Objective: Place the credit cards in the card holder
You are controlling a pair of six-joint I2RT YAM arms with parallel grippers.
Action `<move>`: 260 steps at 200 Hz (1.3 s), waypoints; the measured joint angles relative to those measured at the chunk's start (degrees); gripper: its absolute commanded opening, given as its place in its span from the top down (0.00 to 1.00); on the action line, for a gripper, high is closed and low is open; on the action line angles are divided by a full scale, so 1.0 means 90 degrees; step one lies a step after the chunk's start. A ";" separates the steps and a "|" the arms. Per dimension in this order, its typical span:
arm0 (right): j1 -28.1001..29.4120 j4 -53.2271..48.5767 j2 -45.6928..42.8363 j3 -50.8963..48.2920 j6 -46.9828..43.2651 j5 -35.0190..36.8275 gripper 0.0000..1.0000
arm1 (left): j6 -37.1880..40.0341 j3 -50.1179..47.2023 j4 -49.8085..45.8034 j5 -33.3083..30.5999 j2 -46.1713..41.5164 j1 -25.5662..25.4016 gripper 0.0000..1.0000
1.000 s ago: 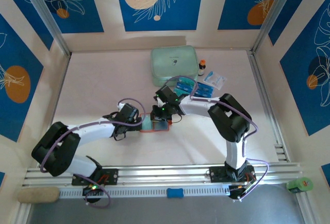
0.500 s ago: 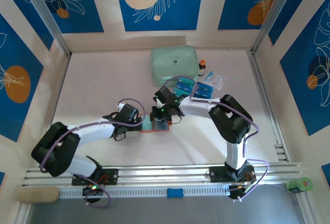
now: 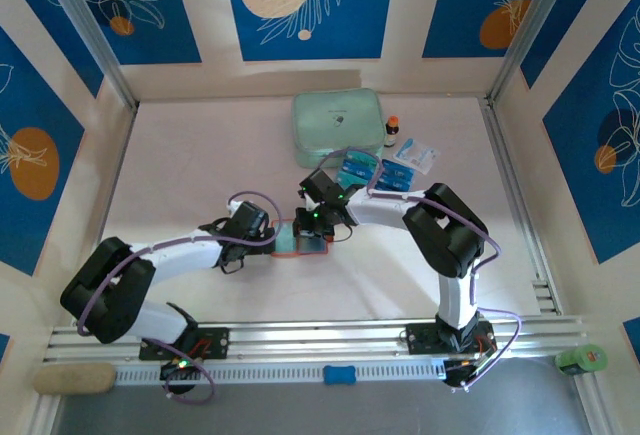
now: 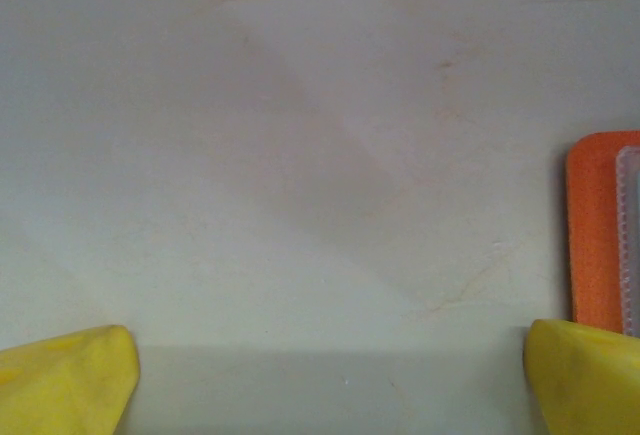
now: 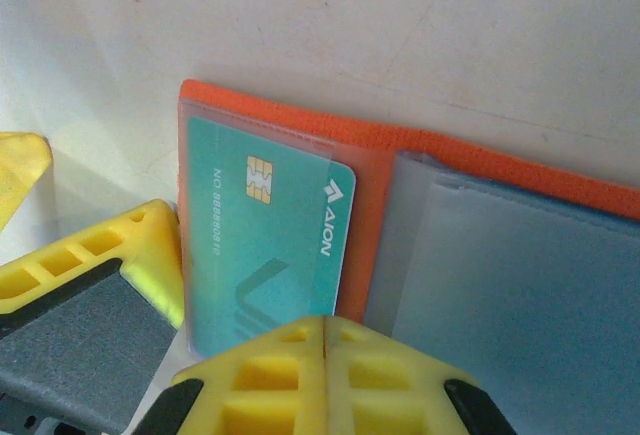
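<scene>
Teal credit card (image 5: 265, 245) marked AION in orange card holder (image 5: 372, 141), right gripper (image 5: 325, 330) closed, left gripper (image 4: 328, 380) wide

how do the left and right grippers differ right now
The left gripper is wide open; the right gripper is shut. The left looks down on bare table beside the orange card holder, at its edge; the right sits over the teal card in the open holder. Both are yellow-tipped.

Credit card (image 5: 268, 240) in card holder (image 5: 369, 235)
</scene>
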 measured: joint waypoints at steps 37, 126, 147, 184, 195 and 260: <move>0.0000 0.0002 0.0017 0.0002 0.0002 -0.0005 1.00 | 0.0002 -0.0022 0.0032 -0.0002 -0.0012 0.0000 0.00; 0.0019 0.0053 0.0158 0.0041 0.0007 -0.0080 1.00 | 0.0002 -0.0029 0.0049 -0.0002 -0.0015 0.0000 0.00; 0.0029 0.0083 0.0160 0.0041 0.0010 -0.0126 1.00 | 0.0002 -0.0044 0.0053 -0.0002 -0.0036 0.0000 0.00; 0.0036 0.0102 0.0163 0.0041 0.0010 -0.0175 1.00 | 0.0002 -0.0058 0.0053 -0.0002 -0.0070 0.0000 0.00; 0.0036 0.0102 0.0163 0.0039 0.0010 -0.0175 1.00 | 0.0000 -0.0058 0.0044 0.0002 -0.0109 0.0000 0.00; 0.0034 0.0131 0.0155 0.0019 0.0010 -0.0197 1.00 | -0.0024 0.0000 -0.0316 0.0119 -0.0695 0.0068 0.00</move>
